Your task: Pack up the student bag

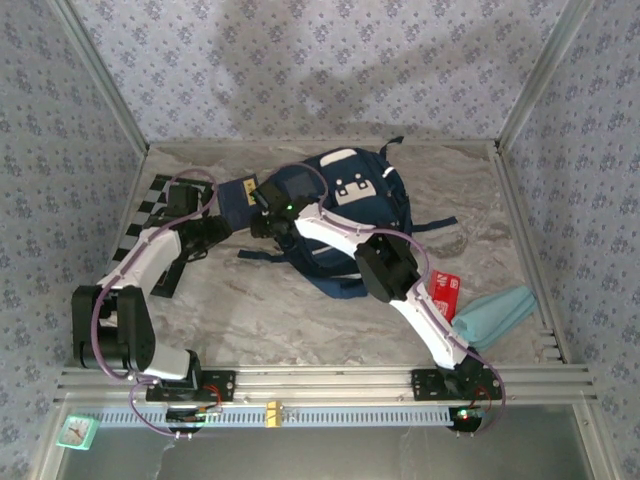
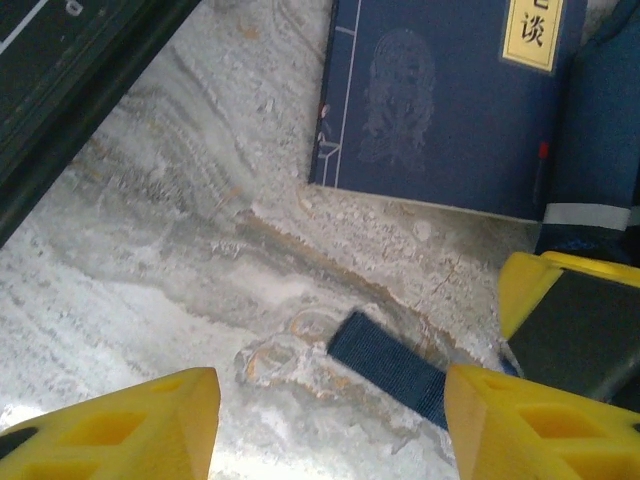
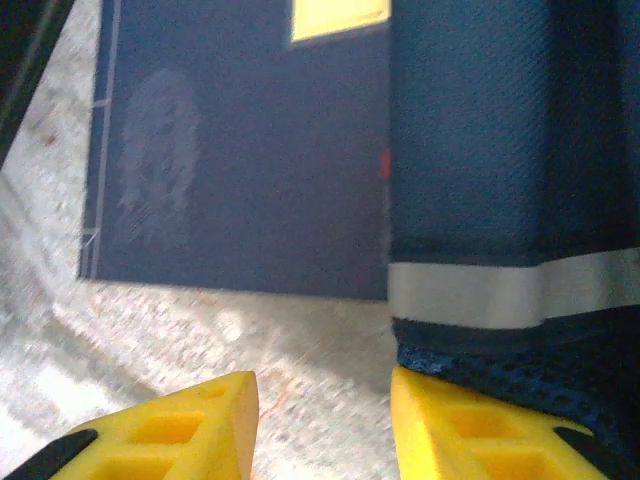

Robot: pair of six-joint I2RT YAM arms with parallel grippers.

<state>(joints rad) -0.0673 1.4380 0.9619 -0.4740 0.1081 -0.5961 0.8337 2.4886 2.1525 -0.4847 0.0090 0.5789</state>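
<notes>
Grey marbled table (image 1: pixel 260 300). Student bag (image 1: pixel 345 215) lay at its centre-back, white patches up. Navy book (image 1: pixel 235 192) lay flat just left of the bag. Left gripper (image 2: pixel 330 395) was low over the table, jaws wide, holding nothing. Right gripper (image 3: pixel 320 400) was at the bag's striped edge, jaws part-open over bare table, gripping nothing. Strap end (image 2: pixel 390 365) lay below the left fingers.

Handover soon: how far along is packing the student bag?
Done: nothing visibly; dark-blue book, red packet and teal fabric pouch lie outside the navy fabric backpack. In hand: left gripper and right gripper, both open, near the book. Left: loading all three.
</notes>
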